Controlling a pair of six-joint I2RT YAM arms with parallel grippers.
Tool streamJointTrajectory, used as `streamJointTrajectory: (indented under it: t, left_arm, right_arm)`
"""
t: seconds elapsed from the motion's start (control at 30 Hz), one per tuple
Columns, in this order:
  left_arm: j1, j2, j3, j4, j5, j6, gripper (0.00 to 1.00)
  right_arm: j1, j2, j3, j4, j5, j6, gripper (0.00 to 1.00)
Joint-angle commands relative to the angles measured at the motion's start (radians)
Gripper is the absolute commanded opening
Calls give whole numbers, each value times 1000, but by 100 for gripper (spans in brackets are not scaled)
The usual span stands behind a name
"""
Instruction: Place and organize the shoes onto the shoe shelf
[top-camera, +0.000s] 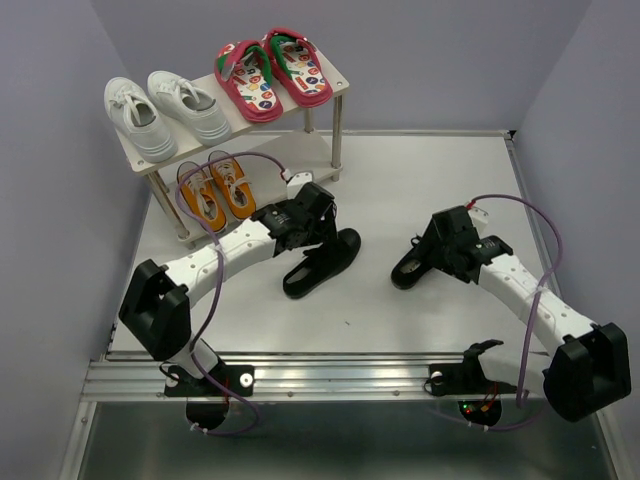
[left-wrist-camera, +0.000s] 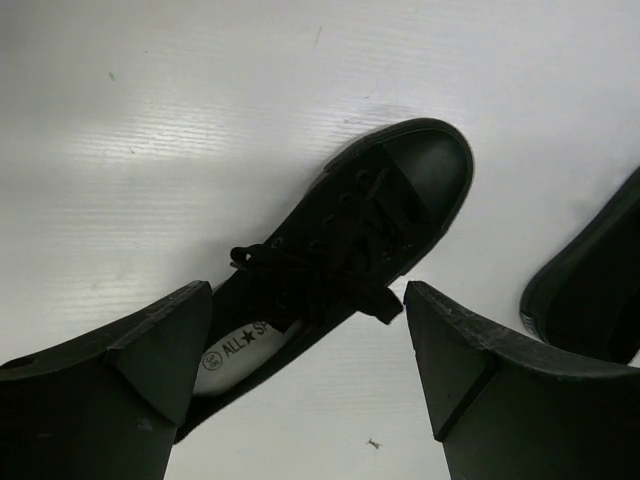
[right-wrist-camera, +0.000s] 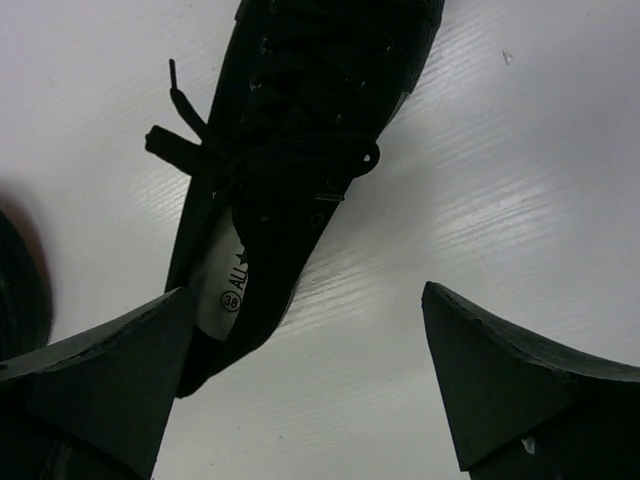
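The shoe shelf (top-camera: 345, 88) stands at the back left. White sneakers (top-camera: 165, 112) and red flip-flops (top-camera: 272, 72) sit on its top board, and orange sneakers (top-camera: 215, 190) on the lower board. Two black laced shoes lie on the table. My left gripper (top-camera: 318, 240) is open over the laces of the left one (top-camera: 322, 263). In the left wrist view that shoe (left-wrist-camera: 370, 215) lies between and beyond the open gripper (left-wrist-camera: 308, 295). My right gripper (top-camera: 420, 255) is open above the right black shoe (top-camera: 408, 270). In the right wrist view its heel (right-wrist-camera: 225, 300) sits beside the left finger of the gripper (right-wrist-camera: 307, 295).
The right part of the shelf's lower board (top-camera: 318, 150) is bare. Purple cables loop over both arms. The other black shoe shows at the right edge of the left wrist view (left-wrist-camera: 590, 300). A metal rail (top-camera: 330, 378) runs along the near table edge.
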Motion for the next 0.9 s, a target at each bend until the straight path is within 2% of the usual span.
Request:
streamJointTrajectory:
  t: [0.0,0.13,0.23,0.33,0.37,0.43,0.47,0.53,0.57,0.63,0.67,0.77,0.87]
  left_arm:
    - [49,-24,-99,68,28,47,90]
    - [66,-21,-199,172,125,56,91]
    - [64,-9,-260,229,235,53,91]
    - [61,-1,-325,296,375,44,91]
    - [54,3,-337,334,421,36,91]
    - [41,25,-353,364,455,32,90]
    - [25,35,-349,371,462,29,90]
    - [8,65,-336,376,479,29,89]
    - [0,74,-330,379,489,29,88]
    - [-15,88,-331,425,547,13,88]
    - [-20,89,-336,446,571,6,88]
    - [-35,114,-337,476,619,-13,86]
    - [-49,129,-323,473,619,-10,86]
  right_arm:
    - [-15,37,-20,115,-94,3,100]
    - [-15,95,-43,169,-107,4,100]
    - [-15,129,-76,216,-116,7,96]
    - [-15,162,-99,247,-125,10,83]
    - [-15,172,-102,269,-127,9,75]
    - [-15,190,-109,289,-131,9,66]
    - [-15,207,-108,302,-131,7,56]
    - [-15,224,-93,307,-128,-5,46]
    - [-15,230,-86,309,-128,-10,35]
    - [-15,229,-67,309,-119,-28,25]
    - [-15,223,-59,307,-118,-36,15]
    - [-15,204,-30,307,-117,-75,1]
    - [-15,178,-10,309,-145,-120,1]
